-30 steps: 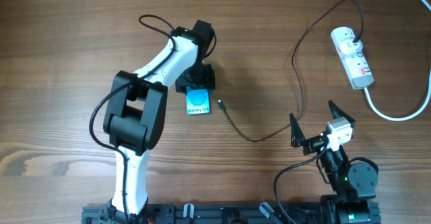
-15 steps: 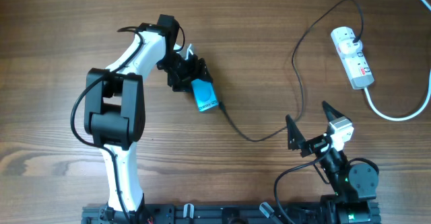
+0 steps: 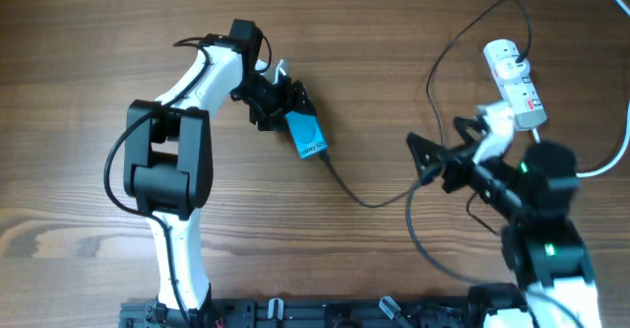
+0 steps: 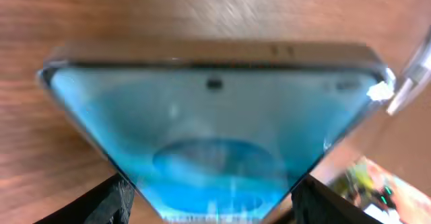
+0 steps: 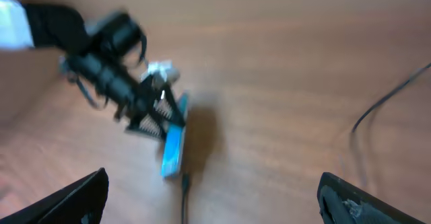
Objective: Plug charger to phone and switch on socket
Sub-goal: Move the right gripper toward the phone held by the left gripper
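1. Over the last second the left claw (image 3: 291,119) has swung the phone (image 3: 309,137) from lying square to tilted. It is clamped on the phone's upper end, and the lower end now points at the plug tip (image 3: 324,157).
2. Tip sits just beside the phone's lower edge. Can't tell from overhead whether they touch.
3. The right arm has come up from its parked spot at the near edge. The right claw (image 3: 417,160) is spread wide, holds nothing, and is near the charger cable (image 3: 369,202).
4. My read: port is being presented and the right side is lining up to grab the cable. Plugging is not done. The power strip (image 3: 514,84) at far right is untouched.
5. Materials:
   - Phone: a thin rigid slab with glossy teal glass and a paler oval on it, likely slippery in the pads.
   - Cable: thin, black, limp, lying in loose curves.
   - Strip: white hard plastic, oblong, with red switches (image 3: 533,101) and a thick white lead (image 3: 566,165).
   - Surface (image 3: 394,32): matte wood grain.
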You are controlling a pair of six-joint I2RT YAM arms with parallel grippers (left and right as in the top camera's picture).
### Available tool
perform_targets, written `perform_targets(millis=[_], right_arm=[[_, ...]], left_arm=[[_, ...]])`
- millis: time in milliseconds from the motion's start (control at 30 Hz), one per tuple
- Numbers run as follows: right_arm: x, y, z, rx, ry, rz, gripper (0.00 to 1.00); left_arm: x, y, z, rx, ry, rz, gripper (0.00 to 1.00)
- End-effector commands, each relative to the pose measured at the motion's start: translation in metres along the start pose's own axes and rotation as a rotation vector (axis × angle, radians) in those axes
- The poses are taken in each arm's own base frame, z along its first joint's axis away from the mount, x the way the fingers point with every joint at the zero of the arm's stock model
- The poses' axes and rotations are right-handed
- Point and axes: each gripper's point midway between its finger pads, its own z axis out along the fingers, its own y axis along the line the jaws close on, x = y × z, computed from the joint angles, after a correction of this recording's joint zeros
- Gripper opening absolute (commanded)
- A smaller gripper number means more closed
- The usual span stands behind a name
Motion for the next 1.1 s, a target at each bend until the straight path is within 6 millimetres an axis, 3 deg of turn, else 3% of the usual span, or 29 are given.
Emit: perform_targets(millis=[0,167,300,633,733,900,967,1067], right_arm=[[0.022,-0.001,0.021,-0.066,0.127,0.057,1.0],[0.058,-0.018,0.041,-0.039,0.274,0.166,1.0],[0.085,-0.027,0.051,-0.009,0.377,0.313,1.0],[0.106,-0.022,0.044,-0.009,0.471,0.401,1.0],[0.087,-0.015,0.05,-0.06,0.414,0.389,1.0],[0.041,0.026,0.068,-0.164,0.399,0.274,1.0],[0.039,0.038,0.082,-0.169,0.431,0.235,1.0],[0.058,0.044,0.108,-0.176,0.487,0.212,1.0]], left_arm=[[-0.006,0.02,0.01,-0.167,-0.053,-0.071,0.71],[-0.006,0.028,0.014,-0.272,-0.085,-0.06,0.71],[-0.002,0.022,0.022,-0.316,-0.092,-0.031,0.71],[0.003,0.023,0.03,-0.442,-0.13,-0.005,0.67],[0.006,0.023,0.03,-0.434,-0.111,-0.008,0.68],[0.016,0.008,0.037,-0.342,-0.048,0.035,0.68],[0.018,0.009,0.037,-0.345,-0.04,0.037,0.68],[0.025,0.002,0.039,-0.298,0.006,0.074,0.69]])
